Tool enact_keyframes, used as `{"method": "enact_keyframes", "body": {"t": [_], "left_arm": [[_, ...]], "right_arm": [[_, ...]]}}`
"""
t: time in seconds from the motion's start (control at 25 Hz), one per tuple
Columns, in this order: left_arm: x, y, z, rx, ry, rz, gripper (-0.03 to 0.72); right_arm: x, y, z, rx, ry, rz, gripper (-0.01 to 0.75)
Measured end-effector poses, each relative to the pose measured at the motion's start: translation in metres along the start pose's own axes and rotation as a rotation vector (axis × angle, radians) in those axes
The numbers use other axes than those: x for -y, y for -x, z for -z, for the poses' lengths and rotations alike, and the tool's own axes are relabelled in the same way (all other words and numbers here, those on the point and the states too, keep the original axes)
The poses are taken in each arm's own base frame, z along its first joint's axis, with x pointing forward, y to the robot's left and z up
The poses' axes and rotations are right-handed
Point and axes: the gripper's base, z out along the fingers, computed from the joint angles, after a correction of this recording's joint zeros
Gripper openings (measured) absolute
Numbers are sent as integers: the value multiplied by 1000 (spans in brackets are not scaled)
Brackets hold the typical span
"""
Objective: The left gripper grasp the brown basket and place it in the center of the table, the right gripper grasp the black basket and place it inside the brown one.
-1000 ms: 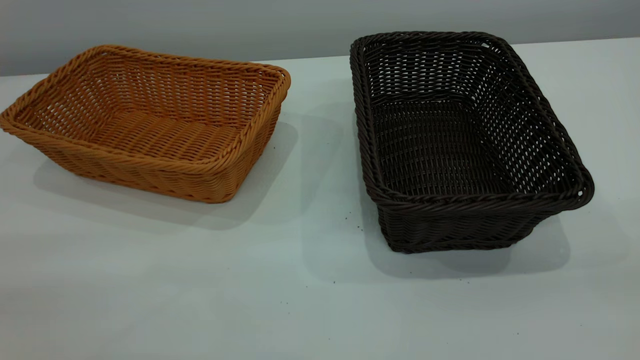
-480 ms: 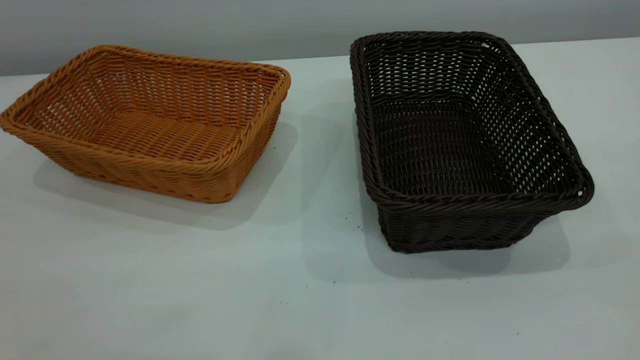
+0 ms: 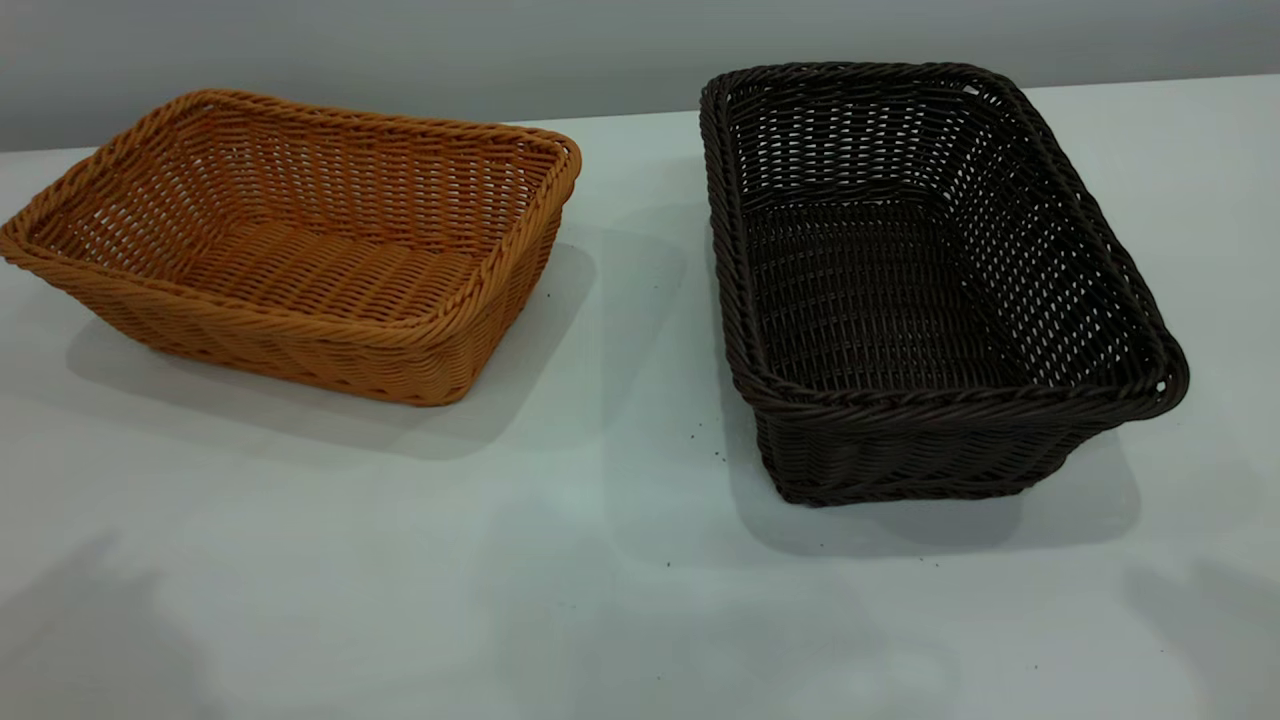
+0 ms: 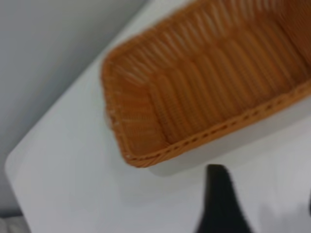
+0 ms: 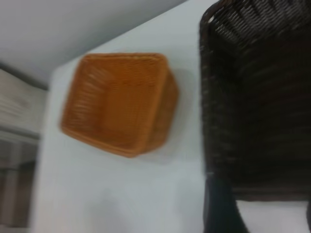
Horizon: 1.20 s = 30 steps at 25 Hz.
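Brown basket: the rectangular orange-tan woven wicker basket (image 3: 300,250) sits on the plain white tabletop (image 3: 500,600), just ahead of the left gripper (image 4: 265,204) and off to one side of it, not touching.
Why it sits there: it stands well off toward the left arm's side, not at the centre, so by my reading the first step is not yet done and this gripper hangs over bare table for an approach to the near rim.
Left gripper state: one black finger (image 4: 221,204) shows in the left wrist view with a wide gap to the sliver of the other at the picture edge; the fingers look spread and hold nothing.
Black basket: the rectangular dark brown-black woven wicker basket (image 3: 920,280) stands directly ahead of the right gripper (image 5: 257,208), its near rim well below the one visible fingertip (image 5: 218,204).
Right gripper state: the fingers appear spread, empty.
Spacing: the two baskets stand apart, with open tabletop between them.
Looks: the orange-tan basket has flared sides, a braided rim, a tightly woven floor and small gaps in the walls; it looks slightly shallower than the dark one, which has openwork sides.
Grip judgement: its braided rim probably gives the likeliest pinch point.
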Motion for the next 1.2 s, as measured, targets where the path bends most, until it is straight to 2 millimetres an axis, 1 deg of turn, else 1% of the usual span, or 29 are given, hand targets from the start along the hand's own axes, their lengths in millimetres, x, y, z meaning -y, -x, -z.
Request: {"method": "enact_keyframes", "body": {"t": [0.08,0.16,0.28,0.36,0.44,0.52,0.6,0.68,0.84,0.96,1.08,1.2], "left_arm": [[2,5,-18,-32,-34,-58,463],[5,10,-34,-49,-50,-126,498],[9,18,-55,-54,-59,-213,512],[11,22,-67,-47,-64,-231,513],[10,25,-76,-28,-55,-232,513],[9,28,-84,1,-39,-233,513],[8,31,-90,29,-22,-231,513],[7,34,-93,56,-6,-221,513],[10,40,-92,95,2,-214,513],[10,39,-92,92,0,-211,515],[10,40,-92,95,2,-208,515],[16,44,-91,112,-11,-225,515]], "right_arm": [[5,6,-12,-24,27,-131,371],[9,10,-22,-54,49,-230,371],[16,14,-34,-80,63,-373,371],[20,15,-41,-83,55,-446,371],[22,12,-47,-84,28,-493,371],[23,3,-56,-104,-3,-542,371],[27,-7,-68,-119,-53,-600,371],[27,-18,-81,-137,-101,-639,372],[24,-36,-110,-137,-186,-742,372],[24,-52,-131,-146,-250,-775,372],[28,-68,-149,-166,-320,-803,372],[35,-77,-163,-161,-375,-828,372]]}}
